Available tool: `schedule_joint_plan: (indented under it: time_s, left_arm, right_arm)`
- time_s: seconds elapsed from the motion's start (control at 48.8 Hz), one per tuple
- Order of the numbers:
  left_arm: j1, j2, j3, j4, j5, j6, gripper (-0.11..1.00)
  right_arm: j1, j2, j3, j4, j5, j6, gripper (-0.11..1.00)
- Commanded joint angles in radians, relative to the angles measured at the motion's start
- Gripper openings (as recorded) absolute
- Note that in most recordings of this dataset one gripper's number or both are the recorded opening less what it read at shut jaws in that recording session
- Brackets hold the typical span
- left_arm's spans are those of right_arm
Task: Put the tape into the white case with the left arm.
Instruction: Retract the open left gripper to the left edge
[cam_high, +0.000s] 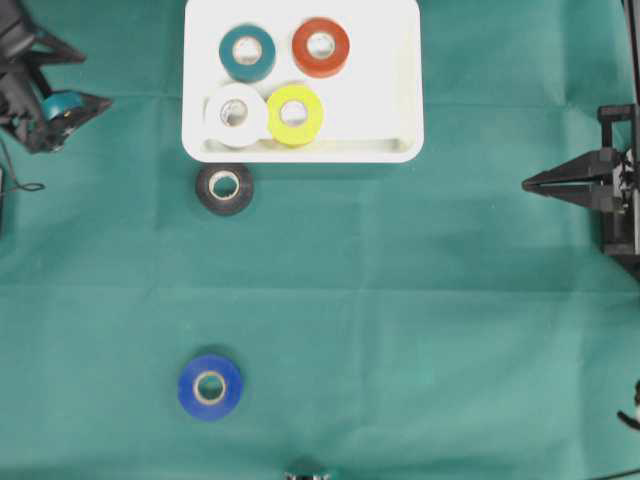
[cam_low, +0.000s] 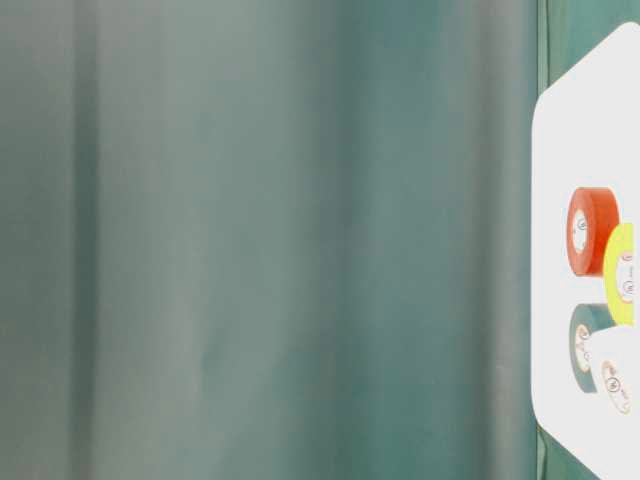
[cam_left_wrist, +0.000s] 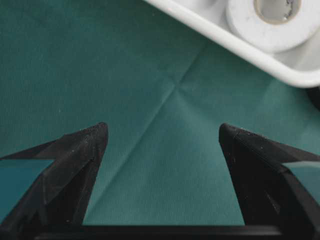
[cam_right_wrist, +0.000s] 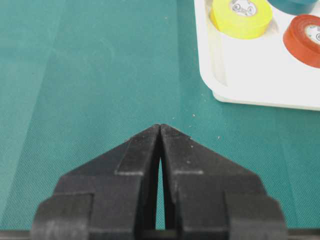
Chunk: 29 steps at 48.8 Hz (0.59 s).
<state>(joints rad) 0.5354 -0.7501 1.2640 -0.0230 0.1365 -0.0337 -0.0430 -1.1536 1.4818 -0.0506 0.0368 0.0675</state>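
Observation:
The white case (cam_high: 400, 90) lies at the back middle of the green cloth and holds a teal tape (cam_high: 247, 52), a red tape (cam_high: 321, 46), a white tape (cam_high: 235, 113) and a yellow tape (cam_high: 295, 114). A black tape (cam_high: 224, 188) lies flat on the cloth just in front of the case's left corner. A blue tape (cam_high: 210, 386) lies near the front edge. My left gripper (cam_high: 96, 78) is at the far left, open and empty, apart from every roll. In the left wrist view its fingers (cam_left_wrist: 85, 155) stand wide over bare cloth, with the case rim (cam_left_wrist: 225, 37) and white tape (cam_left_wrist: 272, 20) ahead.
My right gripper (cam_high: 530, 184) rests at the right edge, shut, pointing left; in its wrist view the gripper (cam_right_wrist: 160, 126) faces the case (cam_right_wrist: 260, 75) with the yellow tape (cam_right_wrist: 241, 17) and red tape (cam_right_wrist: 305, 32). Green cloth (cam_high: 420, 300) covers the table.

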Motion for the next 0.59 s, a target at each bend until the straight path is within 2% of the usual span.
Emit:
schedule_joint_plan:
  time_s: [0.0,0.349,0.574]
  left_arm:
    - [-0.006,-0.058,0.012,-0.002,-0.014,0.000,0.90]
    - [-0.095,-0.222,0.077,-0.002,-0.014,0.005,0.90]
    - [-0.207,-0.242,0.092,0.002,-0.014,0.009,0.90]
  right_arm:
    - [-0.002,0.005,-0.012,-0.002,-0.011,0.002,-0.10]
    - [-0.002,0.006,-0.011,-0.002,-0.011,0.002,-0.10]
    - [0.000,0.005,-0.011,-0.002,-0.011,0.002,-0.10]
